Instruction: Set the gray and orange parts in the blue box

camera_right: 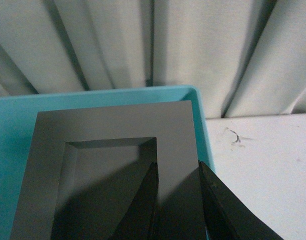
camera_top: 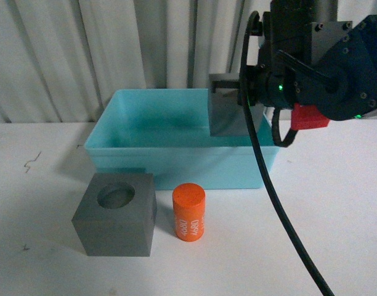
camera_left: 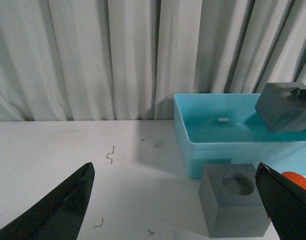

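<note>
The light turquoise blue box (camera_top: 145, 157) stands at the back of the white table. My right gripper (camera_top: 228, 86) is shut on the gray cube with the square recess (camera_top: 228, 114) and holds it above the box's right end. In the right wrist view its fingers (camera_right: 148, 200) pinch one wall of that cube (camera_right: 113, 130). The gray cube with the round recess (camera_top: 116, 214) and the orange cylinder (camera_top: 189, 211) stand on the table in front of the box. My left gripper (camera_left: 175, 172) is open and empty, near the round-recess cube (camera_left: 235, 205).
White curtains (camera_top: 114, 49) hang behind the table. A black cable (camera_top: 268, 179) hangs from the right arm across the front of the box. Small dark marks (camera_left: 110, 155) dot the table left of the box.
</note>
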{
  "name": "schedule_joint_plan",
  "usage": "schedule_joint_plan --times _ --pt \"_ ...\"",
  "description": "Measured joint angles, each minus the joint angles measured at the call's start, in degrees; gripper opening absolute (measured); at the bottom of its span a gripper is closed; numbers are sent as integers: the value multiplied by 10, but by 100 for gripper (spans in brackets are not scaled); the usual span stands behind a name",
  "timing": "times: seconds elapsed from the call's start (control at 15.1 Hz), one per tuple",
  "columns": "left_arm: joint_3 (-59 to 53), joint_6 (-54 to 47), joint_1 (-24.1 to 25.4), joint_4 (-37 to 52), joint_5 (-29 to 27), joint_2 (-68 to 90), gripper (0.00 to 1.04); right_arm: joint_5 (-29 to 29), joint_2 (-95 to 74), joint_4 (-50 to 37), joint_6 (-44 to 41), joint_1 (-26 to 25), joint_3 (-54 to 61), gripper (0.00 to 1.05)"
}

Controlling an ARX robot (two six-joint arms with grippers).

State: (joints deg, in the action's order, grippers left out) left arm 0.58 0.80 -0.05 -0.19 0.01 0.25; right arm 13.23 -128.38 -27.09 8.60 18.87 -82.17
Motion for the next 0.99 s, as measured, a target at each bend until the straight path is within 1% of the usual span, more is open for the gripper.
schedule_joint_plan --times 0.13,0.53,0.6,0.66,0.79,0.86,0.93,0.99 --pt "0 0 0 0 0 0 98 0 -2 2 10 10 -15 18" --pt "0 0 0 0 0 0 98 24 -30 28 23 12 -19 18" --pt "0 0 0 0 0 0 98 24 -31 29 23 12 -17 22" --pt "0 0 0 0 0 0 98 25 -31 28 24 12 -17 33" --pt "0 0 0 0 0 0 98 25 -31 19 24 12 -16 51" --pt "0 0 0 0 0 0 98 38 -22 10 27 12 2 77" --pt "0 0 0 0 0 0 98 59 59 -34 27 9 71 100" --pt "0 0 0 0 0 0 98 69 159 -69 22 10 147 98"
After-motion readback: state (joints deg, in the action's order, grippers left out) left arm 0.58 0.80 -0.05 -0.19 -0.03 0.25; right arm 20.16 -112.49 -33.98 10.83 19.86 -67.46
